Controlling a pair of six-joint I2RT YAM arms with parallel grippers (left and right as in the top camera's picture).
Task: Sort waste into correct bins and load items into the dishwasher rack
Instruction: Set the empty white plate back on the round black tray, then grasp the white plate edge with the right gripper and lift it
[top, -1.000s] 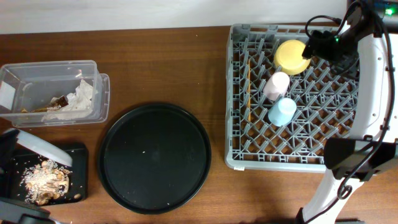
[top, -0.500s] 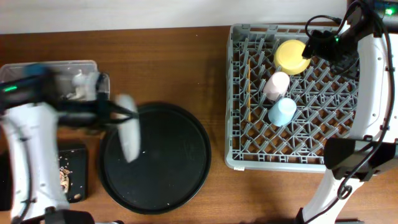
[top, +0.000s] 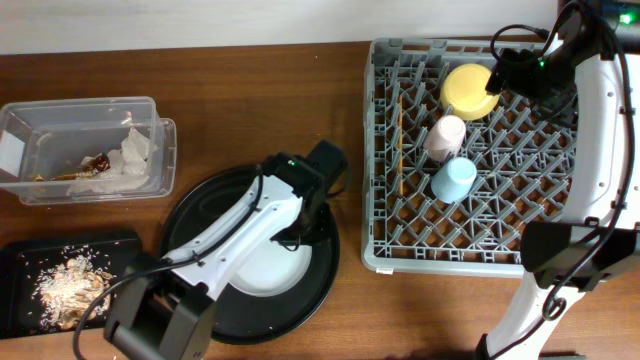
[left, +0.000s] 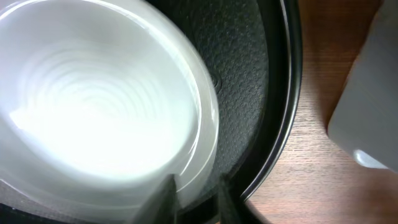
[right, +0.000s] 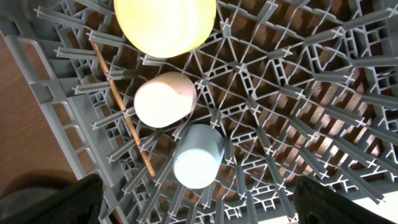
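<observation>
Within left pincer (left: 194, 200), white plate (left: 93, 112) rim

Robot lab bench; wooden table (top: 260, 110), white wall (top: 200, 20), cabled robot arm (top: 608, 140).

No readable txt, labels or nos. anywhere.

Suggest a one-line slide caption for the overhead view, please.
Left gripper at the white plate on the round black tray; yellow bowl, pink cup and blue cup sit in the rack.
</observation>
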